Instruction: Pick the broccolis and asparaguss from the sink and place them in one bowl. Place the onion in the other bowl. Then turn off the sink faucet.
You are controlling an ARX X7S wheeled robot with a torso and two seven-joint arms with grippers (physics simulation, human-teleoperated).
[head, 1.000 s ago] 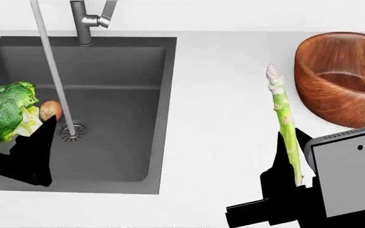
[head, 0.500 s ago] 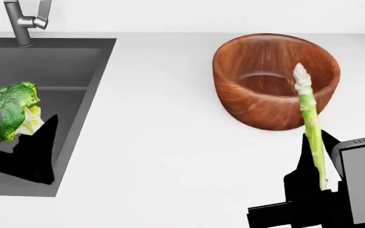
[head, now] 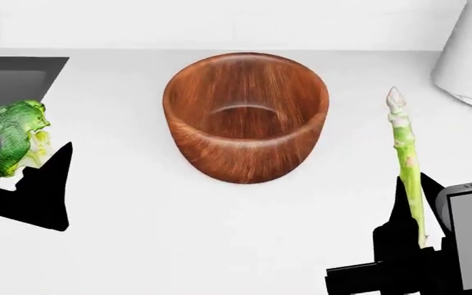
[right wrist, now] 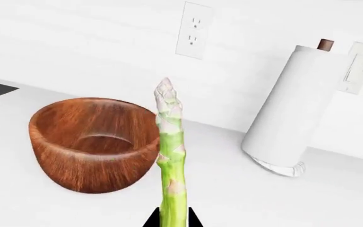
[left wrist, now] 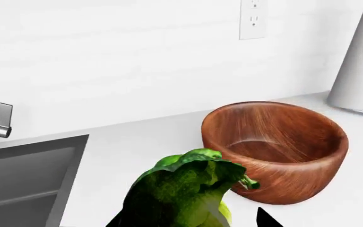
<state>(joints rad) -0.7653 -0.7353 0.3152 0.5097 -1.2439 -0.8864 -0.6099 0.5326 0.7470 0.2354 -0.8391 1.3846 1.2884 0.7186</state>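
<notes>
On the white counter [head: 121,233], the wooden bowl [head: 246,117] sits between left claw [head: 23,178] gripping broccoli [head: 15,136] and right claw [head: 412,230] gripping asparagus [head: 405,163].

No legible text, labels, brand marks, numbers or signs found on any surface in the left wrist, head or right wrist views.
</notes>
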